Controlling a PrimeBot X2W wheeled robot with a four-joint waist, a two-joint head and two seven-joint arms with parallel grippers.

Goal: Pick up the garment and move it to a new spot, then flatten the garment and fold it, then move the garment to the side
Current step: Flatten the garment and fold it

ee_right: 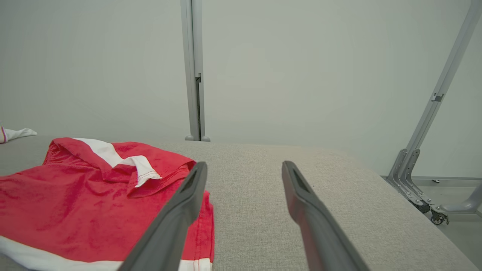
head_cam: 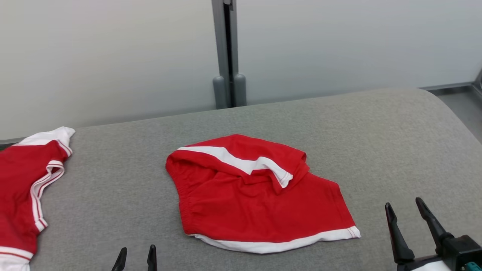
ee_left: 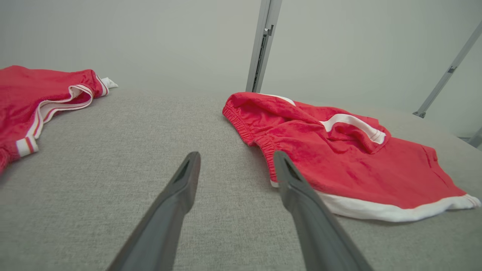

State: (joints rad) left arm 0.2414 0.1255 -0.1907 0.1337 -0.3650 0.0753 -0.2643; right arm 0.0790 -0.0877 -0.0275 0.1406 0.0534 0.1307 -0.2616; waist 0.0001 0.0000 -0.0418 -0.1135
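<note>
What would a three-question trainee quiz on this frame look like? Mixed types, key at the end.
1. True or false: the right gripper is clamped on the red shorts.
2. Where does the second red garment lie on the grey table? A: at the robot's left end, apart from the shorts. B: on top of the shorts. C: at the robot's right end.
3. Fill in: the band along the shorts' near hem is ___.
Key: 1 false, its jaws stand open with nothing between them. 2 A. 3 white.
</note>
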